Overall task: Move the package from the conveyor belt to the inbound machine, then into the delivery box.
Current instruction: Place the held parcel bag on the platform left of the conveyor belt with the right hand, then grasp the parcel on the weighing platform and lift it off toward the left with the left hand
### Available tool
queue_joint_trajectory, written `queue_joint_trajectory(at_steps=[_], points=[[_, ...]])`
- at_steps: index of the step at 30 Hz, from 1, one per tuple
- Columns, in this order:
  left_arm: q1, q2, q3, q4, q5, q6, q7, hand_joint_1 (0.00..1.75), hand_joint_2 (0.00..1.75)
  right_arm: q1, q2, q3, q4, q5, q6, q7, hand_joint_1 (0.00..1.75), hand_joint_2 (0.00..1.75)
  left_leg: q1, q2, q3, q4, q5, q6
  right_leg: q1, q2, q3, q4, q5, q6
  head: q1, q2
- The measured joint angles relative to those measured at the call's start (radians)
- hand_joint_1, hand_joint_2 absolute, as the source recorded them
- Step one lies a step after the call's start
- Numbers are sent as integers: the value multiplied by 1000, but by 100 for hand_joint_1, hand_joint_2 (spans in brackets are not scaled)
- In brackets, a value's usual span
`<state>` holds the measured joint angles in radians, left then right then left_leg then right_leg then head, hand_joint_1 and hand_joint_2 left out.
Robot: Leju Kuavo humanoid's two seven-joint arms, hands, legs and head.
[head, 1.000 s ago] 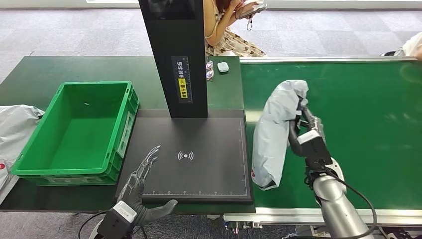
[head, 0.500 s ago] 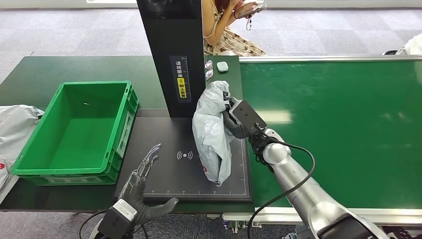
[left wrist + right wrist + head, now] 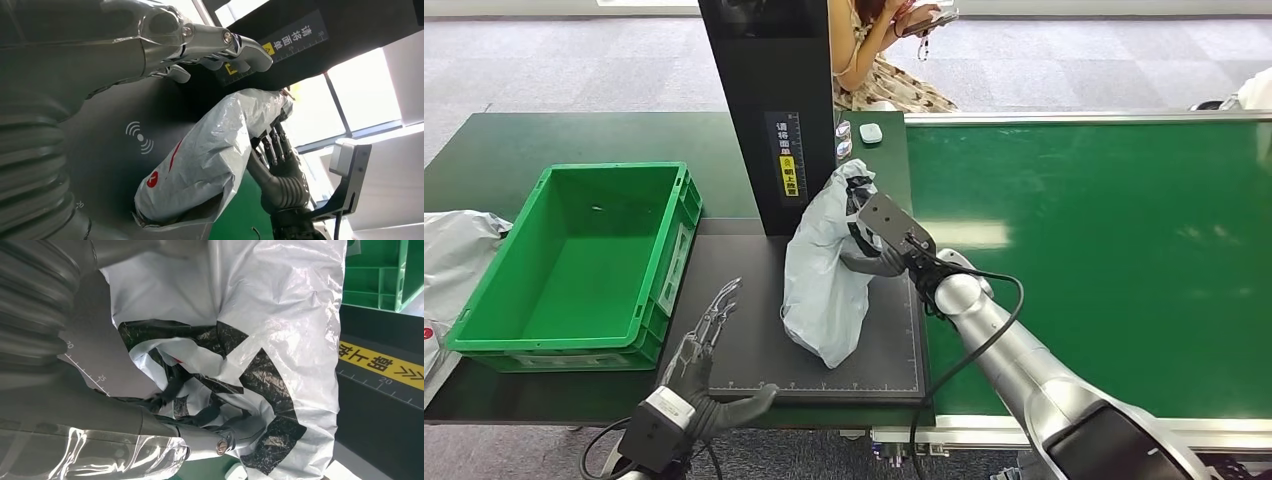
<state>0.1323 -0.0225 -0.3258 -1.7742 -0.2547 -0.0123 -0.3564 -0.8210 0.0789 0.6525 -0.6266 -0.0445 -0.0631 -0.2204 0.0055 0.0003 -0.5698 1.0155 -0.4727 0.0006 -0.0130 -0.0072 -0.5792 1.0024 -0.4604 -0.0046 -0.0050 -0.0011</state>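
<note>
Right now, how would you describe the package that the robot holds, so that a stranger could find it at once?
Find the black inbound machine with its tall column, between the green box and the green conveyor belt. On its flat black plate stands a grey plastic package, held by the right hand. Unlike the other grey bag left of the box, it stands upright.

- The black column (image 3: pixel 769 110) of the inbound machine carries a vertical strip of white Chinese characters with a yellow label (image 3: pixel 791 175) below them; too small to read from the head view.
- Left wrist view: the same strip (image 3: pixel 295 36) reads roughly "请将面单".
- Right wrist view: a yellow label (image 3: pixel 375 365) shows "朝上" and chevrons.
- The scanner plate (image 3: pixel 754 350) has ruler numbers "20" (image 3: pixel 384 381) and "25" (image 3: pixel 103 377).
- The plate also bears a wireless-wave symbol (image 3: pixel 139 137).
- The grey package (image 3: pixel 205 160) bears a red round logo (image 3: pixel 152 179), unreadable.
</note>
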Motion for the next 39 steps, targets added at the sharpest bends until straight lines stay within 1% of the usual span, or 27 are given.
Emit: queue_joint_trajectory(at_steps=[2,4,6,9,11,13,16,17,19,20,23,26,27,29,31,33,34,36,39], points=[[0,0,0,0,8,19,3,0,175,3,-2,1,-3,-6,5,-3,0,175,0,0,0,0,0,0,0,0,-1,0,0,0,0,0],[0,-1,1,0,8,60,7,0,175,16,-11,-1,-18,-23,14,-16,0,175,0,0,0,0,0,0,0,0,-1,0,0,0,0,0],[3,-3,8,-3,-6,154,2,0,175,43,-29,-13,-55,-55,29,-41,0,175,0,0,0,0,0,0,0,0,-1,0,0,0,0,0],[6,-7,28,-26,-49,341,-24,0,175,107,-57,-55,-154,-149,65,-93,0,175,0,0,-1,0,0,0,0,0,-1,0,0,0,0,0],[6,-6,37,-53,-101,417,-32,0,175,163,-70,-94,-246,-231,91,-124,0,175,0,-1,-1,0,0,0,1,0,-1,0,0,0,0,0],[5,-6,38,-77,-173,453,-27,0,175,237,-77,-136,-358,-292,104,-148,0,175,0,-2,-1,0,0,0,1,-1,-1,0,-1,0,0,0],[-4,-10,37,-105,-268,508,-19,0,175,371,-81,-191,-534,-325,105,-179,0,175,0,-2,-2,0,0,0,1,-2,-2,0,-1,-1,0,0],[-9,-13,38,-115,-289,546,-24,0,175,413,-82,-207,-586,-326,103,-186,0,175,0,-2,-2,0,0,0,1,-2,-2,0,-1,-1,0,0],[-16,-20,46,-140,-312,631,-58,0,175,486,-82,-237,-670,-326,97,-194,0,175,0,-2,-2,0,0,0,1,-1,-2,0,-1,-1,0,0],[-18,-27,55,-157,-315,670,-88,0,175,517,-82,-254,-708,-326,94,-196,0,175,0,-1,-2,0,0,0,1,-1,-2,0,-1,-1,0,0],[-18,-48,85,-200,-300,706,-167,0,175,591,-81,-296,-784,-326,92,-200,0,175,0,-1,-3,0,0,0,1,-1,-2,0,-1,-1,0,0],[-17,-59,100,-225,-310,706,-174,0,175,637,-79,-323,-834,-325,92,-200,0,175,0,-1,-2,0,0,0,1,-1,-2,0,-1,-1,0,0],[-18,-59,100,-229,-333,699,-157,0,175,651,-76,-333,-849,-323,92,-199,0,175,0,-1,-2,0,0,0,1,-1,-2,0,-1,-1,0,0],[-25,-55,87,-231,-413,655,-87,0,175,685,-66,-359,-883,-315,94,-196,0,175,0,-1,-2,0,0,0,1,-2,-2,0,-1,-1,0,0],[-54,-45,49,-225,-519,543,24,0,175,715,-53,-388,-914,-307,103,-190,0,175,0,-2,-2,0,1,0,1,-2,-2,0,0,-1,0,0],[-112,-34,-11,-201,-617,395,130,0,175,732,-41,-414,-937,-302,117,-184,0,175,0,-2,-3,0,1,0,0,-2,-2,0,0,-1,0,0],[-144,-30,-42,-181,-650,332,168,0,175,737,-36,-425,-947,-299,123,-182,0,175,0,-1,-3,0,2,0,0,-2,-3,0,1,-1,0,0],[-206,-25,-100,-134,-689,239,214,0,175,745,-27,-446,-964,-293,131,-177,0,175,0,0,-3,0,2,-1,0,-1,-3,0,3,-2,0,0],[-294,-20,-167,-45,-716,151,243,0,175,759,-17,-472,-988,-287,137,-169,0,175,0,0,-3,0,3,-1,0,0,-4,0,4,-3,0,0]])
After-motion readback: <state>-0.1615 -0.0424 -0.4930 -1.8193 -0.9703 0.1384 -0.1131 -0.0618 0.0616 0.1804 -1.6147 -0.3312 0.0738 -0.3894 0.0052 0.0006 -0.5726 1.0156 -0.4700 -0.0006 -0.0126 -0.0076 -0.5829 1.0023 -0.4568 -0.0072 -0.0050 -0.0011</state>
